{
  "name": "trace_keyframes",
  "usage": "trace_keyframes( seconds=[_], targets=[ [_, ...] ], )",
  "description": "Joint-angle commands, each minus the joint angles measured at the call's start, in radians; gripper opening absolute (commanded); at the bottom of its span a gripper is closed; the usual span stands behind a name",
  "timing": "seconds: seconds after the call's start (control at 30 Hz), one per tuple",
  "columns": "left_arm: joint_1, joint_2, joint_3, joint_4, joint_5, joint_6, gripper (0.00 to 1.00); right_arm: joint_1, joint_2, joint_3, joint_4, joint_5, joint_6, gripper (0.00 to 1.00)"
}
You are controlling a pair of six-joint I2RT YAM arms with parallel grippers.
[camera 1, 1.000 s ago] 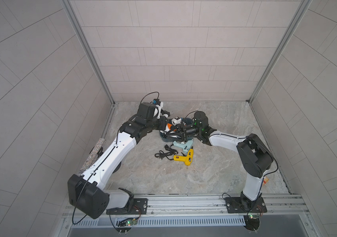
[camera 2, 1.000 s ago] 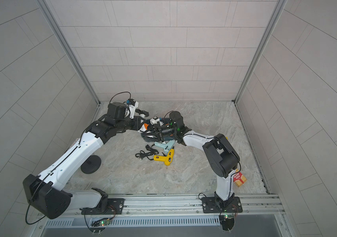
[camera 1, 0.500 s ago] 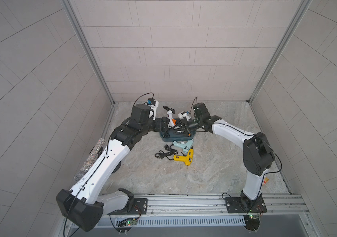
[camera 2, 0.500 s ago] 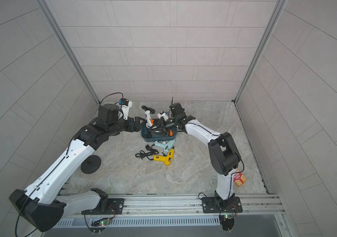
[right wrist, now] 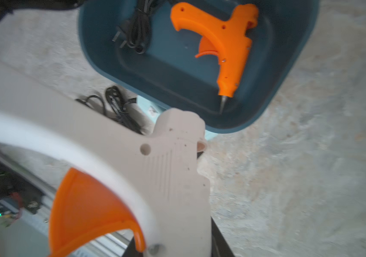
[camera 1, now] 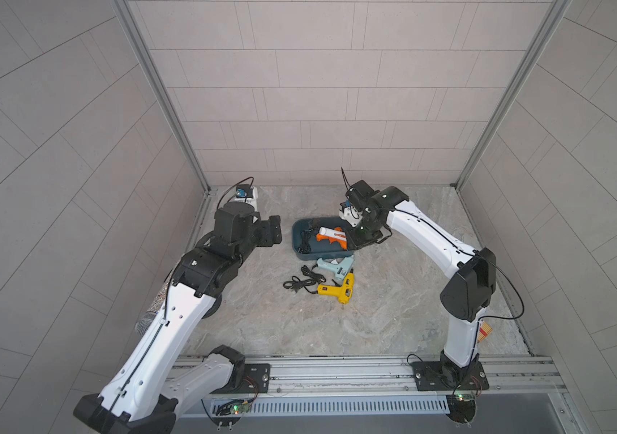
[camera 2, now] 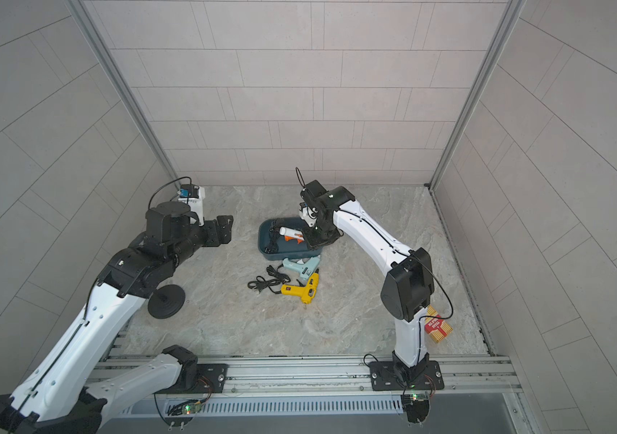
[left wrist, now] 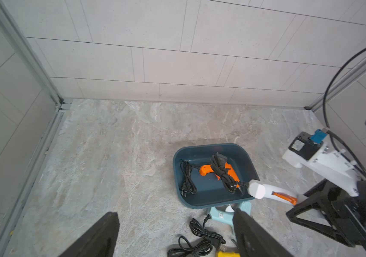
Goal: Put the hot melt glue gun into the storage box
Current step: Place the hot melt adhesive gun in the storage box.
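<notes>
Releases with left pincer [camera 1: 275, 230], now wide; clamps white glue gun [camera 1: 331, 232] alone in right pincer [camera 1: 356, 239], ready to lower into storage box [camera 1: 294, 242] close beneath.

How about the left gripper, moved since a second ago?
Yes. The left gripper has backed off the storage box: it was over the box's end, now it stands open beside it, clear of the rim.

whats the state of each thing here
storage box, open, no lid
orange glue gun, lying in the box
white glue gun, held over box rim
pale blue glue gun, on the table
yellow glue gun, on the table
left hand, open, empty
right hand, shut on white glue gun
</notes>
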Motion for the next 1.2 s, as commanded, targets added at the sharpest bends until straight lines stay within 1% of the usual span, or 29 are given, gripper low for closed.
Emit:
trace_keyframes(
  seconds=[0.0,0.13,0.37,0.6,0.8,1.03,1.17],
  targets=[
    [0.006,-0.009,-0.021,-0.052,-0.045,-0.013,0.88,0.034,0.016,0.086,-0.059,0.312,-0.045,0.00],
    [0.006,-0.021,-0.050,-0.051,-0.033,-0.030,0.88,0.071,0.081,0.149,-0.086,0.438,-0.049,0.00],
    [0.007,-0.054,-0.090,-0.057,-0.033,-0.033,0.88,0.085,0.158,0.192,-0.075,0.530,-0.068,0.00],
    [0.007,-0.075,-0.118,-0.044,-0.022,-0.066,0.88,0.084,0.218,0.216,-0.046,0.543,-0.079,0.00],
    [0.007,-0.097,-0.137,-0.047,-0.030,-0.062,0.89,0.082,0.246,0.207,0.022,0.546,-0.080,0.00],
    [0.009,-0.111,-0.172,-0.061,-0.027,-0.077,0.89,0.081,0.269,0.221,0.089,0.515,-0.058,0.00],
    [0.010,-0.108,-0.173,-0.077,-0.020,-0.077,0.89,0.075,0.317,0.270,0.087,0.491,-0.042,0.00]
  ],
)
